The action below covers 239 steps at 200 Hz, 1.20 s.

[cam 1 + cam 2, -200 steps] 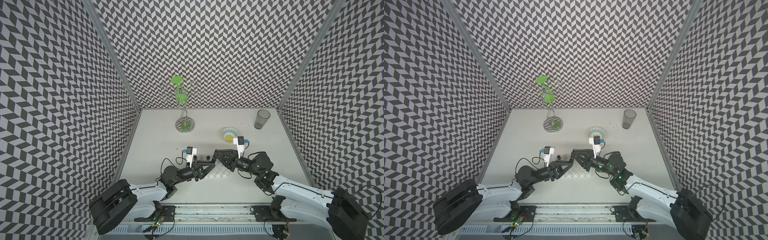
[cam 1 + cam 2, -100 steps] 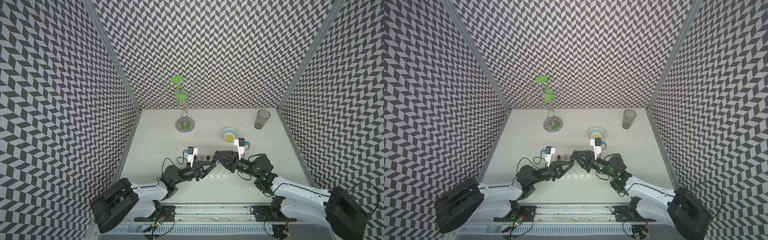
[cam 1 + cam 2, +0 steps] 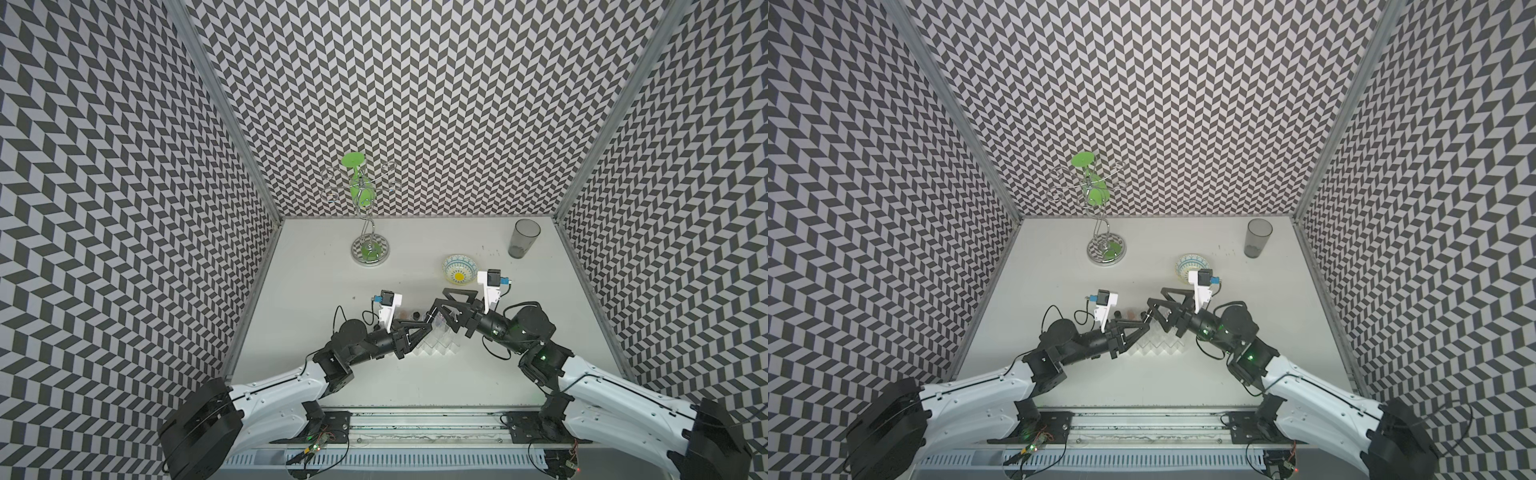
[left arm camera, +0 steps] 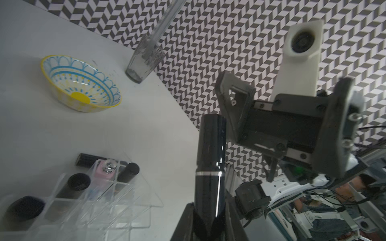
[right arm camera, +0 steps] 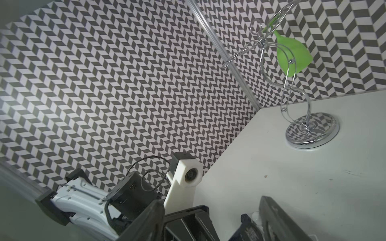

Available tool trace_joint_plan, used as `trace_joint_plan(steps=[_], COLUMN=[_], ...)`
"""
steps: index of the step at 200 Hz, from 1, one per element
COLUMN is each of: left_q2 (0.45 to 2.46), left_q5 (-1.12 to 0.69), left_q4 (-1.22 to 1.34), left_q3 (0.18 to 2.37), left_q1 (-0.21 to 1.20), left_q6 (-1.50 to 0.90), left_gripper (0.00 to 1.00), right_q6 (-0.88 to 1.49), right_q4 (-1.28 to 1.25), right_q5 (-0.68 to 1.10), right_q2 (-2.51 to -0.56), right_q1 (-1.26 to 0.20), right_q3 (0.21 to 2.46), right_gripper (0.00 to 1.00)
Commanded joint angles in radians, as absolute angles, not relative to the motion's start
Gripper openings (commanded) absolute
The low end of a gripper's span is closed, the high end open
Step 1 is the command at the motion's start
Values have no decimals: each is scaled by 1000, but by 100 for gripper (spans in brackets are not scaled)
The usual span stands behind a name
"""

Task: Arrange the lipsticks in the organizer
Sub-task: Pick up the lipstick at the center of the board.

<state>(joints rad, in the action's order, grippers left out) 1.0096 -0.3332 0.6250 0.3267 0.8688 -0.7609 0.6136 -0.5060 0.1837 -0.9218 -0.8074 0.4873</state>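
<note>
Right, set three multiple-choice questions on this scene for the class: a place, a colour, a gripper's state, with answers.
1. Where is the patterned bowl?
A) on the table, beyond the organizer
B) on top of it
C) in a gripper

2. What colour is the lipstick in the left gripper?
A) beige
B) black with a silver band
C) white

3. How is the right gripper?
A) shut on the bowl
B) shut on a lipstick
C) open

Answers: 1 A, it stands alone on the table; 2 B, the left wrist view shows glossy black with one thin bright ring; 3 C, its jaws stand apart, holding nothing.
</note>
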Motion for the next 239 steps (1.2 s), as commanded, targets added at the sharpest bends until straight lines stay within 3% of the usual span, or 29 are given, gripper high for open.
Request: trace_joint_plan(steps=[1, 61, 101, 128, 176, 239], left_q2=[935, 918, 1026, 1134, 1373, 1568], left_q5=[-251, 74, 135, -57, -233, -257], left_q4=[330, -478, -855, -935, -1088, -1292], left_q3=[380, 711, 980, 1039, 1271, 1473], left_q1=[874, 873, 846, 734, 695, 678], left_q6=[-661, -556, -534, -485, -452, -492], left_gripper=[1, 0, 0, 0, 0, 0], right_q6=[521, 474, 459, 465, 468, 477], right_q4=[-311, -233, -190, -200, -167, -166], right_q5=[110, 101, 136, 167, 195, 213], right_q2=[-943, -911, -829, -751, -623, -507], right_q1=[-796, -784, -764, -761, -757, -755], right_q3=[542, 548, 517, 473, 441, 419], right_gripper=[76, 76, 77, 77, 76, 76])
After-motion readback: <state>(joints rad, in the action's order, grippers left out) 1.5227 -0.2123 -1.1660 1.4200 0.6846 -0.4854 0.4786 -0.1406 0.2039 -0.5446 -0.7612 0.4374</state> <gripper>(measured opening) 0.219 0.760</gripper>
